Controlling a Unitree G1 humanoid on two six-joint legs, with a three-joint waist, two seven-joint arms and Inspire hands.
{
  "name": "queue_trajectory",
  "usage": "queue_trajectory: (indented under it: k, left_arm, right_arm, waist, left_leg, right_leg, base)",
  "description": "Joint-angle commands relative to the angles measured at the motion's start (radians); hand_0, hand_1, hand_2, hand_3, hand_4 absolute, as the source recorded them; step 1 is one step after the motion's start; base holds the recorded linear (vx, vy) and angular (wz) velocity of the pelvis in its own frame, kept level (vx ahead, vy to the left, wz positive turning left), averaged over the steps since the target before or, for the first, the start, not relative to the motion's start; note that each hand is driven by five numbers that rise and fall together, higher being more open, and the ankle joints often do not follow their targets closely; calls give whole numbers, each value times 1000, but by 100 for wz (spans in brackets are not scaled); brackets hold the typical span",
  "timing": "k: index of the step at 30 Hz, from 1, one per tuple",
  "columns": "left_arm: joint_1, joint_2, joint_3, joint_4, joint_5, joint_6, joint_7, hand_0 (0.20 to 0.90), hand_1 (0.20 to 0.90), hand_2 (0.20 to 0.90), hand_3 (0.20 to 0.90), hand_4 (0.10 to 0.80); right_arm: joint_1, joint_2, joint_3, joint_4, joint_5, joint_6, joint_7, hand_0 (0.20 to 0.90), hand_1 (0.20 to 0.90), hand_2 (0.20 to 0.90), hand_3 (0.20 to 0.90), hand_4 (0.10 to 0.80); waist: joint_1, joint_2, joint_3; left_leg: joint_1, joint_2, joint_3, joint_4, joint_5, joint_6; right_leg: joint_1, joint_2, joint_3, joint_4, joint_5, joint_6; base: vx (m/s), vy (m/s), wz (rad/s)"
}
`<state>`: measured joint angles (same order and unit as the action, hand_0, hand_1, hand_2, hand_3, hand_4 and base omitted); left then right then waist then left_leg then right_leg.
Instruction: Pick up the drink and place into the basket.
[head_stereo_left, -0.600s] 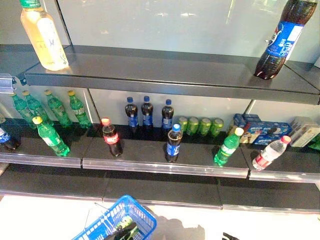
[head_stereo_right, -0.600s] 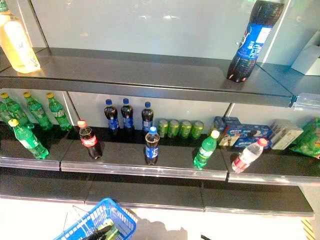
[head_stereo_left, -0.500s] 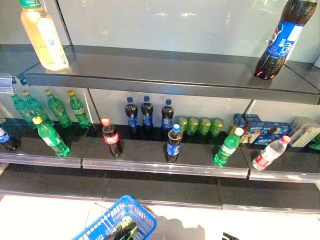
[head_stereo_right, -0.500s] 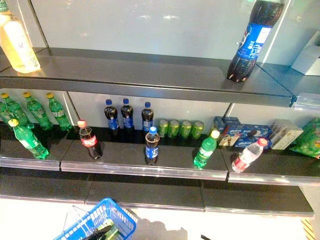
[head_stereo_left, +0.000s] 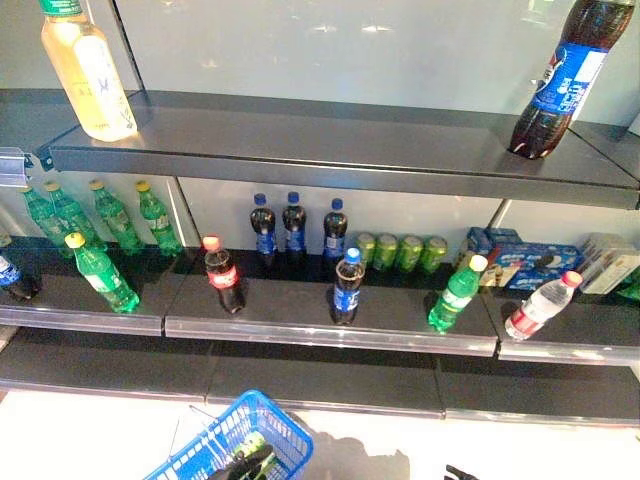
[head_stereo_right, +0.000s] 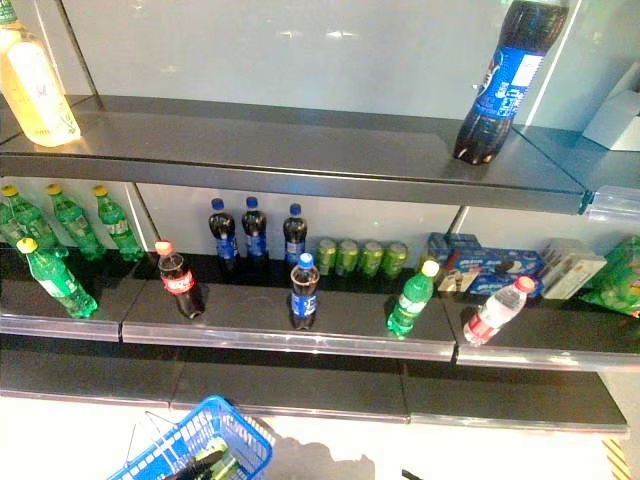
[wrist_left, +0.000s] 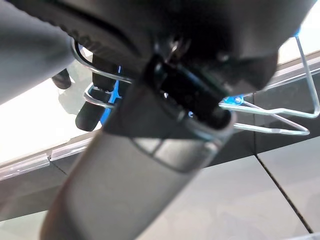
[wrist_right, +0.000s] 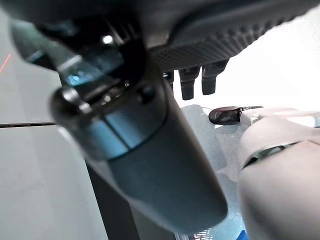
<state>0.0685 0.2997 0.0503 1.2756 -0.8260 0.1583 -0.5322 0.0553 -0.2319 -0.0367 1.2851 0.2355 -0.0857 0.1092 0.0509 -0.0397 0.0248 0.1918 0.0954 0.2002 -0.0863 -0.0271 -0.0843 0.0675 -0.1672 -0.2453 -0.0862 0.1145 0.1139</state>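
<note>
Down low, my left hand (head_stereo_left: 245, 466) grips the blue basket's (head_stereo_left: 262, 420) wire handle.
Head views: shelves (head_stereo_right: 300, 160) of drinks, a blue-capped cola bottle (head_stereo_left: 346, 287) standing front and centre. Left wrist view: my fingers (wrist_left: 90, 112) curl round the wire handle (wrist_left: 270, 127). Right wrist view: my right hand (wrist_right: 200, 80) hangs with fingers relaxed, holding nothing.

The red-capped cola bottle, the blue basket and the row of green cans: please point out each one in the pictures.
red-capped cola bottle (head_stereo_left: 222, 277), left eye view, on its red label.
blue basket (head_stereo_left: 277, 428), left eye view, on its far rim.
green cans (head_stereo_right: 361, 257), right eye view, on the middle of the row.
</note>
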Motion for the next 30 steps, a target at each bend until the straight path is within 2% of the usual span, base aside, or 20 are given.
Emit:
queue_trajectory:
  k: [1,14,22,27,28,29,30]
  left_arm:
    - [-114,-47,6,-60,-36,-52,-171,300,300,300,200,100]
    - [-116,-45,-6,-45,31,-51,-184,300,300,300,200,100]
    - [-122,-30,-20,-48,42,-43,-224,300,300,300,200,100]
    - [-133,-26,-42,-37,75,-37,-244,300,300,300,200,100]
    - [-133,-22,-45,-35,77,-43,-243,300,300,300,200,100]
    - [-132,-19,-42,-37,70,-45,-236,300,300,300,200,100]
    - [-129,-14,-21,-52,56,-46,-213,300,300,300,200,100]
  right_arm:
    - [-86,-50,4,41,15,-34,13,900,900,900,900,800]
    - [-78,-43,-5,41,80,-46,0,900,900,900,900,800]
    - [-50,-40,-31,51,103,-75,-19,900,900,900,900,800]
    - [-35,-60,-83,67,141,-93,-25,900,900,900,900,800]
    - [-33,-63,-94,69,145,-93,-19,900,900,900,900,800]
    - [-31,-63,-99,66,131,-92,-12,900,900,900,900,800]
    - [-31,-60,-105,62,98,-94,11,900,900,900,900,800]
  waist:
    - [-2,23,13]
    - [-27,22,15]
    - [-91,22,33]
    - [-127,7,46]
    - [-133,1,47]
    - [-132,-5,51]
    - [-122,-12,64]
  left_leg:
    - [-28,-38,23,-1,12,49]
    - [-19,-36,48,-1,10,55]
    - [-9,-49,87,4,-6,79]
    - [-9,-67,140,9,-14,78]
    - [-6,-69,156,7,-18,74]
    - [-2,-72,173,5,-21,69]
    - [8,-63,232,2,-23,57]
  right_leg:
    - [70,6,-50,75,-80,3]
    - [56,8,-25,89,-81,5]
    - [19,2,53,111,-77,17]
    - [-20,-46,76,70,6,70]
    - [-39,-63,72,61,46,86]
    - [-54,-82,54,63,89,99]
    - [-80,-125,-28,96,156,125]
  base:
    - [0,0,0]
    - [0,0,0]
    - [-25,43,-29]
    - [-55,84,-54]
    - [-54,-7,-63]
    - [-129,-76,-87]
    - [-116,-90,-87]
